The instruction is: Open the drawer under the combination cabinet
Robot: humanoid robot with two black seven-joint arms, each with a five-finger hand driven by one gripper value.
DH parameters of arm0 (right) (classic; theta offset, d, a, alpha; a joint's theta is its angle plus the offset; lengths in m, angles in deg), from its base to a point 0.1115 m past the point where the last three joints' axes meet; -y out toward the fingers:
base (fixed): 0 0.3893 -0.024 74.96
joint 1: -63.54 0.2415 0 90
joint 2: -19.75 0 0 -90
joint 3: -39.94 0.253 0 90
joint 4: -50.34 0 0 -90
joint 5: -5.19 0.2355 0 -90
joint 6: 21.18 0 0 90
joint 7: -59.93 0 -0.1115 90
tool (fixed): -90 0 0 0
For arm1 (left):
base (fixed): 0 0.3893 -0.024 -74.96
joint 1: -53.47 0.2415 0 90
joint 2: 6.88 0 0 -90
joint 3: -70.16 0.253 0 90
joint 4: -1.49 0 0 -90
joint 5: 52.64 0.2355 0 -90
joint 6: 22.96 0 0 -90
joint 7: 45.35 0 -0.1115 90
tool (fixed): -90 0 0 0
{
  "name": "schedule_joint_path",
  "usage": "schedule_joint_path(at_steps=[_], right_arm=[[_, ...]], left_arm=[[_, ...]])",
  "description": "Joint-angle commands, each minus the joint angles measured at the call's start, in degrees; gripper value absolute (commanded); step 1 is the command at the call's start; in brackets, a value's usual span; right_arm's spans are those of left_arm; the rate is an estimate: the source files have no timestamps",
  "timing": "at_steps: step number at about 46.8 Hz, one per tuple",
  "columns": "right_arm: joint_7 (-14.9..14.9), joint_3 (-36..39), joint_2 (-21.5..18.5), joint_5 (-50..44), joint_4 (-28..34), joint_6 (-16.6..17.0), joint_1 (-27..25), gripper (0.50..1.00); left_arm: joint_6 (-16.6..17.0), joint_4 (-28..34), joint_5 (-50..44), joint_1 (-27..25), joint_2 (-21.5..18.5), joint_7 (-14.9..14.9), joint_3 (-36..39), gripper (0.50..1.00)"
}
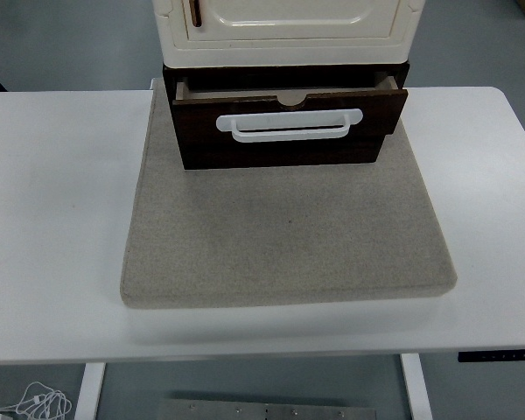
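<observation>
Bench: a white rectangular bench point(52, 219) fills most of the head view, its near edge running along the bottom of the picture.

Mat: a grey, felt-like square mat point(289, 236) lies flat on the middle of the bench, reaching from the far edge most of the way toward the near edge, with bare bench left on both sides.

Cabinet: a cream-coloured cabinet with a panelled door point(289, 26) stands at the far edge of the bench, on the far part of the mat; only its lower part shows at the top of the picture.

Small handle: a short dark brown handle point(194, 12) sits on the cabinet door near its left side.

Drawer: a dark brown wooden drawer point(284, 144) sits directly under the cream cabinet, at the middle of the far edge. It is pulled out part of the way toward the near edge, so its front stands forward of the cabinet and a narrow strip of its open top shows behind the front board. The front looks slightly skewed, its right end nearer the far edge than its left.

Drawer handle: a white bar-shaped handle point(289, 125) lies horizontally across the upper middle of the drawer front.

Hands: neither the left hand nor the right hand appears in the picture, so whether they are spread or closed cannot be told.

Under the bench: a white coiled cable point(35, 401) lies on the floor below the near left corner.
</observation>
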Motion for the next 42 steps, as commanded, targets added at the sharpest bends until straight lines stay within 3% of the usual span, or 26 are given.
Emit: schedule_joint_path(at_steps=[1, 10, 18, 27, 37, 42], right_arm=[[-0.01, 0.0, 0.0, 0.0, 0.0, 0.0, -0.09, 0.926], [-0.01, 0.0, 0.0, 0.0, 0.0, 0.0, -0.09, 0.926], [-0.01, 0.0, 0.0, 0.0, 0.0, 0.0, -0.09, 0.926], [-0.01, 0.0, 0.0, 0.0, 0.0, 0.0, -0.09, 0.926], [-0.01, -0.09, 0.0, 0.0, 0.0, 0.0, -0.09, 0.926], [-0.01, -0.18, 0.0, 0.0, 0.0, 0.0, -0.18, 0.926]], left_arm=[[3.7, -3.36, -3.4, 0.35, -1.45, 1.74, 0.34, 1.0], [12.67, -8.64, -10.26, 8.42, -2.77, 2.71, 0.69, 1.0], [14.78, -11.1, -13.07, 17.3, -3.3, 7.54, 0.51, 1.0], [20.31, -14.79, -19.75, 24.51, -2.42, 10.09, 0.69, 1.0], [23.3, -16.02, -26.95, 31.45, 2.15, 11.5, 0.51, 1.0], [23.39, -16.02, -29.16, 34.27, 4.25, 13.61, 0.69, 1.0]])
